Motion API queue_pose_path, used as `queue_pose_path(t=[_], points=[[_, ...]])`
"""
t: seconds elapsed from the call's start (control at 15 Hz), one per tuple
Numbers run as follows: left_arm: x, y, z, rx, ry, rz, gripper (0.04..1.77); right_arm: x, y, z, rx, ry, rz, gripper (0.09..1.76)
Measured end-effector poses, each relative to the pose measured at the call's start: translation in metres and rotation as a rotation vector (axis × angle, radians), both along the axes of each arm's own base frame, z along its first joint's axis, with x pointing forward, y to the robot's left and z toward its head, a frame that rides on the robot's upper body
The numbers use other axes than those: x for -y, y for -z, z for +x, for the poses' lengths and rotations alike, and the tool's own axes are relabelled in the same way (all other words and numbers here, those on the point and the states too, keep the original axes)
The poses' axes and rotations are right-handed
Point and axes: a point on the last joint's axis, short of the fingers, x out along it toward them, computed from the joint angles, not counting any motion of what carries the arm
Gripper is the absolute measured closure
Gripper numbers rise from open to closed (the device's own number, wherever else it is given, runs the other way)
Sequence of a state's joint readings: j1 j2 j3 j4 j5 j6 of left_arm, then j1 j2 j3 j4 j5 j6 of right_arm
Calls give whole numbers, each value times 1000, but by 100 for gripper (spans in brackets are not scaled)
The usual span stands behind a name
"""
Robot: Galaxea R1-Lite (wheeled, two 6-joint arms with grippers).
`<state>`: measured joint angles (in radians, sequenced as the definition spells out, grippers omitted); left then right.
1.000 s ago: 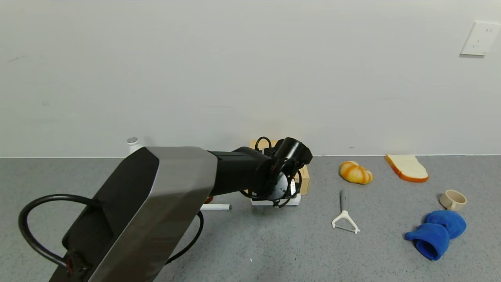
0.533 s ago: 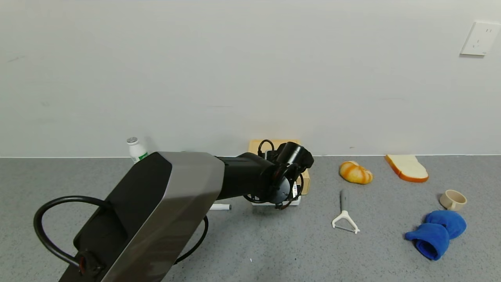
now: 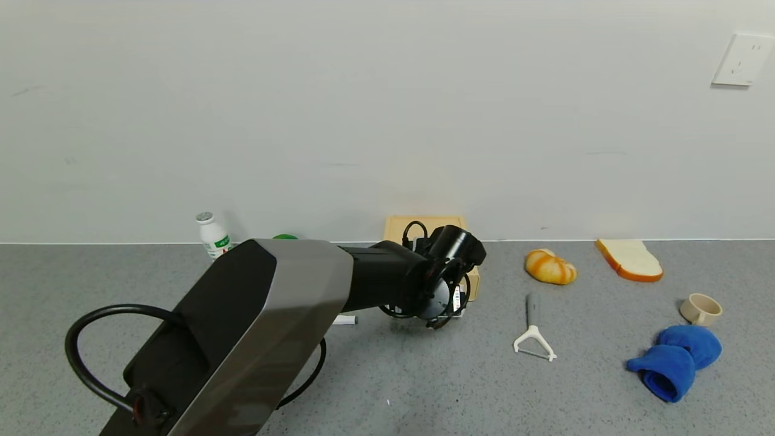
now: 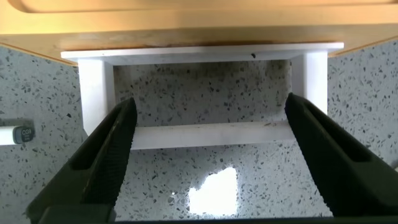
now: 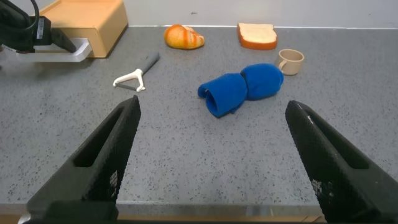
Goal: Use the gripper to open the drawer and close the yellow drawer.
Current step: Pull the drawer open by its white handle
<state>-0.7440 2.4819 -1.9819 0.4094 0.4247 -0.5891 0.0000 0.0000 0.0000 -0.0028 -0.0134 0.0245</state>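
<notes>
The pale yellow drawer (image 3: 424,225) sits in its low case against the back wall at the table's centre. Its front edge (image 4: 199,28) fills the top of the left wrist view. The white loop handle (image 4: 186,134) juts out from its front. My left gripper (image 4: 211,134) is open, with one jaw at each end of the handle's front bar, and grips nothing. In the head view the left wrist (image 3: 442,284) hides the handle and drawer front. My right gripper (image 5: 211,143) is open and empty above the table's near edge, out of the head view.
A white bottle (image 3: 212,236) and a white pen (image 3: 345,320) lie left of the drawer. To the right are a peeler (image 3: 533,336), a bread roll (image 3: 550,267), a toast slice (image 3: 629,259), a cup (image 3: 701,309) and a blue cloth (image 3: 678,360).
My left arm has moved down a little. The white handle that showed below the wrist is now mostly hidden, and more of the case top shows.
</notes>
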Motion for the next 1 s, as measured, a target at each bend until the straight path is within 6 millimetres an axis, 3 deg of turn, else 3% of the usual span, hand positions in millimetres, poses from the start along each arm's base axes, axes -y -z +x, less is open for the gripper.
queue_pose_path(t=[0.6, 1.0], points=[[-1, 1, -13, -123, 54, 20, 9, 0, 0, 0, 0, 0, 0, 14], [-2, -1, -33, -256, 30, 9, 9, 0, 0, 0, 0, 0, 0, 14]])
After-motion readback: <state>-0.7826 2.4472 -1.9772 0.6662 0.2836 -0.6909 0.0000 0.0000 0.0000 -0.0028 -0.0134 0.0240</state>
